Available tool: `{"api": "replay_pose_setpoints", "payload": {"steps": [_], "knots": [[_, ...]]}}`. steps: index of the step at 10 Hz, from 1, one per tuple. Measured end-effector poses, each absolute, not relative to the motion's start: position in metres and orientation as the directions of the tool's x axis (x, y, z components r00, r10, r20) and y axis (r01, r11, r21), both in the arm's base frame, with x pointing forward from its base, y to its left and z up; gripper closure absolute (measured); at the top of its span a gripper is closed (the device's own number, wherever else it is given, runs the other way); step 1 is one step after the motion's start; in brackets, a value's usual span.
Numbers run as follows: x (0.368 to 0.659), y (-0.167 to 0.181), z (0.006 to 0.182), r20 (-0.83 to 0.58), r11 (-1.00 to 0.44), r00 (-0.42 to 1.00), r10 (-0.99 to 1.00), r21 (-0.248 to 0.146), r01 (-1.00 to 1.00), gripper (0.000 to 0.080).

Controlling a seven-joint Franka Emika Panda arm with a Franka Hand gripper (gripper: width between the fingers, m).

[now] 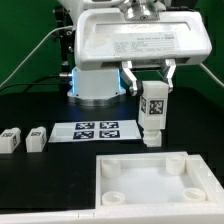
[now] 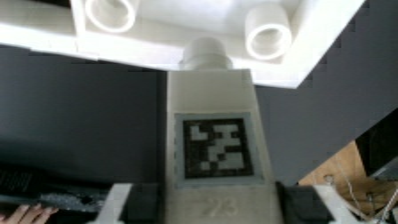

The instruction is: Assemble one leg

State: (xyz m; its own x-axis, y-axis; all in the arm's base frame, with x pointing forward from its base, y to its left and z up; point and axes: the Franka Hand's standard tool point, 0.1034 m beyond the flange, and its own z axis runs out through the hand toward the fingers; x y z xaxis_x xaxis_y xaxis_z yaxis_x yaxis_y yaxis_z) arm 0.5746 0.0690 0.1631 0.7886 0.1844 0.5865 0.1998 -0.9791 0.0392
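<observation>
**White leg held above the tabletop, not yet in a socket**

Black surface (image 1: 40,185) carries the large white tabletop (image 1: 148,174), whose round corner sockets face up. I hold the leg (image 1: 152,122) upright in the air, just past the tabletop's far edge and apart from it. The step in hand, as I judge it, is to carry the leg over one socket and seat it.

To do that well I should keep the leg vertical and centre its lower end over the hole before I descend. I should then lower slowly and straight, because a tilted peg would likely catch on the rim. In the wrist view the leg's (image 2: 217,95) far end lies beside one socket (image 2: 267,40) but not over it, so a sideways correction seems needed first.

My tool (image 1: 153,98) is pinched on the leg's upper part, one finger on each side of its tagged face, and it touches nothing else.
</observation>
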Motion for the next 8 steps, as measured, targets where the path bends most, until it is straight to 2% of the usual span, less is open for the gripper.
{"api": "replay_pose_setpoints", "payload": {"steps": [1, 2, 3, 5, 7, 8], "knots": [[0.575, 0.073, 0.158, 0.557, -0.979, 0.811, 0.181, 0.022, 0.203, 0.0506], [0.588, 0.081, 0.156, 0.52, -0.977, 0.835, 0.18, -0.005, 0.214, 0.0506], [0.607, 0.085, 0.158, 0.534, -0.977, 0.828, 0.172, -0.013, 0.212, 0.0506], [0.624, 0.088, 0.138, 0.54, -0.979, 0.828, 0.154, -0.031, 0.202, 0.0506], [0.625, 0.097, 0.116, 0.566, -0.98, 0.811, 0.145, -0.032, 0.198, 0.0506], [0.625, 0.102, 0.112, 0.563, -0.979, 0.813, 0.148, -0.035, 0.203, 0.0506]]}}
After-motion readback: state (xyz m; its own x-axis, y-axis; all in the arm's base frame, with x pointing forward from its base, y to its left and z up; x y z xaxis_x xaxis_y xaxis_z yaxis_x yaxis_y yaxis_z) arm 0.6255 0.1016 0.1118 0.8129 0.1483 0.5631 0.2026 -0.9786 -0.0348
